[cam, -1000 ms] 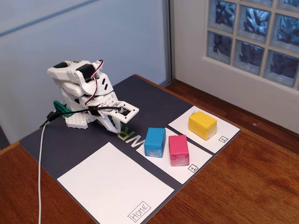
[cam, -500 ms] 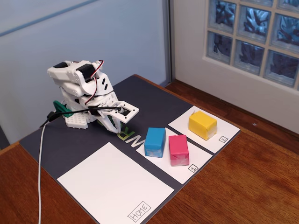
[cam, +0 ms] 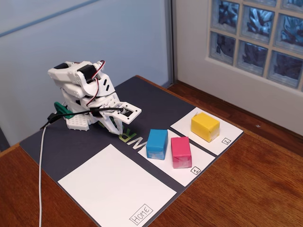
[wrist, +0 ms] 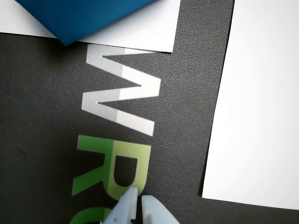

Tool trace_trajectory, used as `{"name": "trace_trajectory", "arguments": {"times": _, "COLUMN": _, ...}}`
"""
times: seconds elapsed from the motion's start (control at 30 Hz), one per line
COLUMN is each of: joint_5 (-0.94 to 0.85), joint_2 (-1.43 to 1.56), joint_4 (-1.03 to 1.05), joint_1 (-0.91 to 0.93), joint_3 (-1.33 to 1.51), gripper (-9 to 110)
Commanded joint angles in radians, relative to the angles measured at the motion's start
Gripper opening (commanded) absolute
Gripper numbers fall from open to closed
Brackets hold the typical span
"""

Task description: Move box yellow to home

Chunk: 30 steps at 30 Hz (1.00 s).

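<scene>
Item 1. Arm, white, folded low over its base at the back left corner of the dark mat. Its claw points down at the mat lettering; in the wrist view the claw shows its two tips together, nothing between them. Judged a parked pose: no reach toward any block has begun.

Item 2. Yellow box, the thing to be moved. It lies flat on the small white sheet marked "2", at the right corner of the mat, untouched and well apart from the claw.

Item 3. Home sheet, the largest white sheet, at the front edge of the mat, with its label at the near corner. Nothing lies on it; the task is judged not yet started.

Item 4. Blue block and pink block, side by side on the sheet marked "1", between the yellow box and the home sheet. They appear sorted by sheet as starting places, and the arm will likely need to pass over or around them.

Item 5. White cable, trailing from the arm base off the left edge of the mat onto the wooden table.
</scene>
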Motion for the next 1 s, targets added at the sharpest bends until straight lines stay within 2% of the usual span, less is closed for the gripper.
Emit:
{"name": "trace_trajectory", "arguments": {"times": 0.0, "joint_5": -0.018, "joint_2": 0.052, "joint_4": 0.058, "joint_1": -0.009, "joint_3": 0.000, "gripper": 0}}
{"name": "trace_trajectory", "arguments": {"times": 0.3, "joint_5": 0.026, "joint_2": 0.052, "joint_4": 0.064, "joint_1": -0.008, "joint_3": 0.000, "gripper": 0}}
{"name": "trace_trajectory", "arguments": {"times": 0.4, "joint_5": 0.044, "joint_2": 0.052, "joint_4": 0.044, "joint_1": 0.071, "joint_3": 0.000, "gripper": 0}}
{"name": "trace_trajectory", "arguments": {"times": 0.53, "joint_5": 0.066, "joint_2": 0.037, "joint_4": 0.060, "joint_1": 0.069, "joint_3": 0.000, "gripper": 0}}
{"name": "trace_trajectory", "arguments": {"times": 0.77, "joint_5": 0.344, "joint_2": 0.032, "joint_4": 0.005, "joint_1": -0.048, "joint_3": -0.057, "gripper": 0}}
{"name": "trace_trajectory", "arguments": {"times": 0.83, "joint_5": 0.351, "joint_2": -0.089, "joint_4": -0.048, "joint_1": -0.058, "joint_3": -0.130, "gripper": 0}}
{"name": "trace_trajectory", "arguments": {"times": 0.97, "joint_5": 0.319, "joint_2": -0.555, "joint_4": -0.120, "joint_1": -0.075, "joint_3": -0.431, "gripper": 0}}
